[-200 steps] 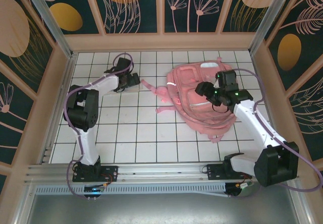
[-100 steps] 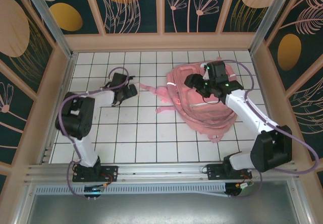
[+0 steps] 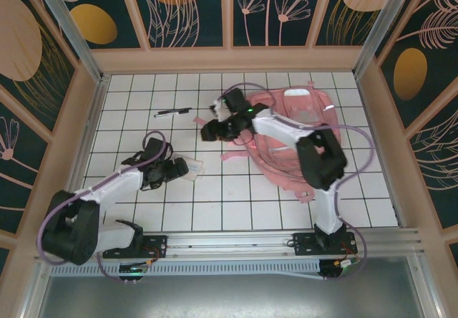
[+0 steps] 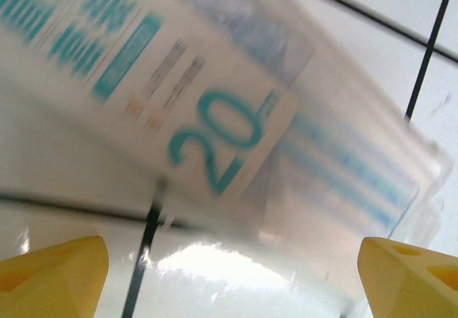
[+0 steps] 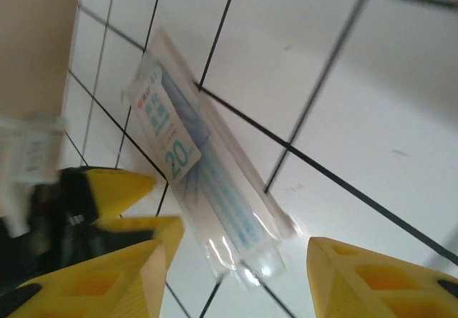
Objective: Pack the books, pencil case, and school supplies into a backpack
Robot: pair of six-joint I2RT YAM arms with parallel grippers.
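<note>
Both grippers are open with nothing in them right now. The left gripper [image 4: 229,278] has its yellow fingertips spread wide. The clear pencil case [image 4: 215,132] with the teal "20" label lies flat on the white tiled table [image 3: 215,203] just past the tips, not pinched. It sits between the table's middle and its left edge. The right gripper [image 5: 236,282] hangs over the table on the backpack's left-edge side, jaws apart, looking down at that same case. The pink backpack [image 3: 293,153] is toward the far right corner, and two loose pens lie near the far edge.
</note>
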